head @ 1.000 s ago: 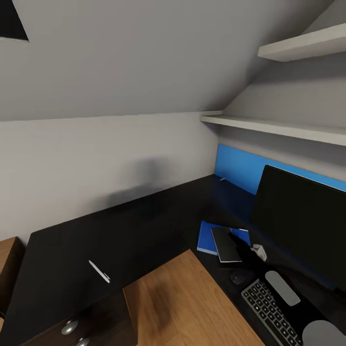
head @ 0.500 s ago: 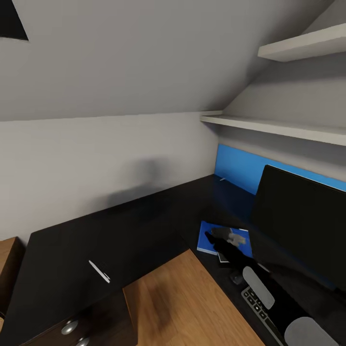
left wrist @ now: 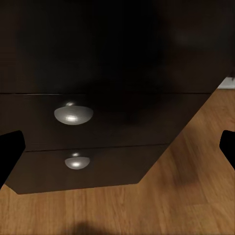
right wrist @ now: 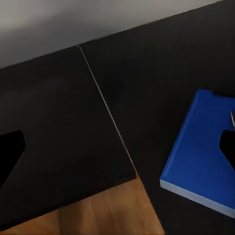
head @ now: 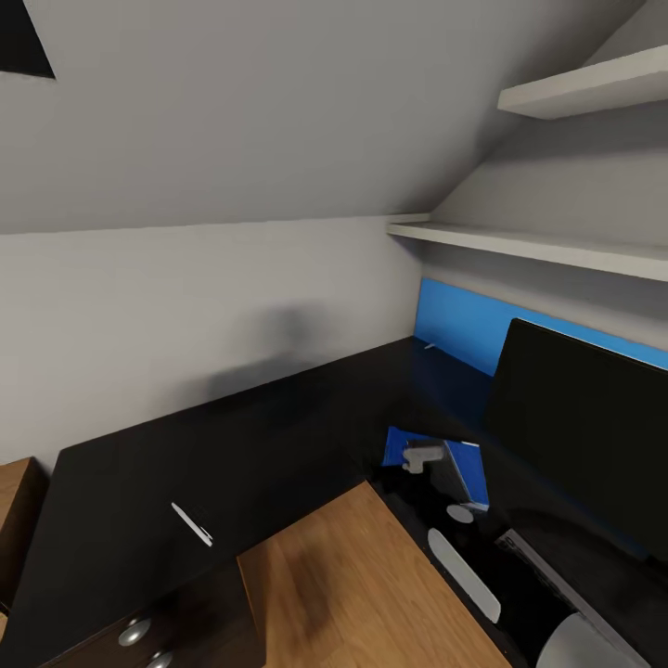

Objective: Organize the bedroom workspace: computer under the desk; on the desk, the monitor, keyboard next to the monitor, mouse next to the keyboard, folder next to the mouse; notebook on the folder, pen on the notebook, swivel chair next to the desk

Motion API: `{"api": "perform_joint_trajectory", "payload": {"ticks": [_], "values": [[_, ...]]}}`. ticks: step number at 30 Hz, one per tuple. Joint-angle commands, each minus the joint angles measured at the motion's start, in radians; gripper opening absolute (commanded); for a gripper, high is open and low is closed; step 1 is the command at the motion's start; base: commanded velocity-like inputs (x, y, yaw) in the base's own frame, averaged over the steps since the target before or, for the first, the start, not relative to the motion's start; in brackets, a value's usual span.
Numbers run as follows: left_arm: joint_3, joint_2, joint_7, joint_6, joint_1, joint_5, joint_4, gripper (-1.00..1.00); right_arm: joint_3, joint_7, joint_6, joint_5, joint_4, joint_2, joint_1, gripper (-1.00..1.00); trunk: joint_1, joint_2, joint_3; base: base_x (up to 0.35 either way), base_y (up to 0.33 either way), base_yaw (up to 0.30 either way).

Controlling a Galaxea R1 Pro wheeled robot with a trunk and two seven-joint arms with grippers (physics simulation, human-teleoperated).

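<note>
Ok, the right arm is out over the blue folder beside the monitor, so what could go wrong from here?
1. The right gripper hangs open over the folder, with its arm stretched close along the monitor; a careless swing could bump the screen.
2. The pen lies on the other wing of the desk, near the front edge; a clumsy pinch could roll it onto the floor.
</note>
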Motion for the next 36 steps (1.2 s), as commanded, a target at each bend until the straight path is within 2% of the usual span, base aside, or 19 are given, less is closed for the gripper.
{"api": "perform_joint_trajectory", "payload": {"ticks": [1,4,8,11,20,36], "values": [[-0.008,0.001,-0.001,-0.003,-0.001,0.011,0.0,1.0,0.019,-0.025,0.002,-0.004,-0.01,-0.001,-0.001,1.0,0.0,-0.001,-0.001,0.0,0.0,0.0],[-0.009,0.001,-0.001,-0.003,-0.001,0.011,0.001,1.0,0.054,-0.087,-0.001,0.001,-0.028,0.006,-0.001,1.0,0.0,-0.001,-0.001,0.0,0.0,0.0],[-0.009,0.001,-0.002,-0.003,-0.001,0.011,0.001,1.0,0.07,-0.198,-0.001,0.002,-0.037,0.054,-0.001,1.0,0.0,-0.001,-0.001,0.0,0.0,0.0],[-0.009,0.001,-0.002,-0.003,-0.001,0.011,0.001,1.0,0.079,-0.232,-0.002,0.003,-0.04,0.069,0.001,1.0,0.0,-0.001,-0.001,0.0,0.0,0.0],[-0.008,0.001,-0.002,-0.003,-0.001,0.011,0.001,1.0,0.094,-0.252,0.003,-0.004,-0.096,0.084,0.006,1.0,0.0,-0.001,-0.003,0.0,0.0,0.045],[-0.008,0.001,-0.002,-0.003,-0.001,0.011,0.001,1.0,0.096,-0.255,-0.002,-0.002,-0.099,0.088,0.009,1.0,0.0,-0.001,-0.013,0.0,0.0,0.234]]}}
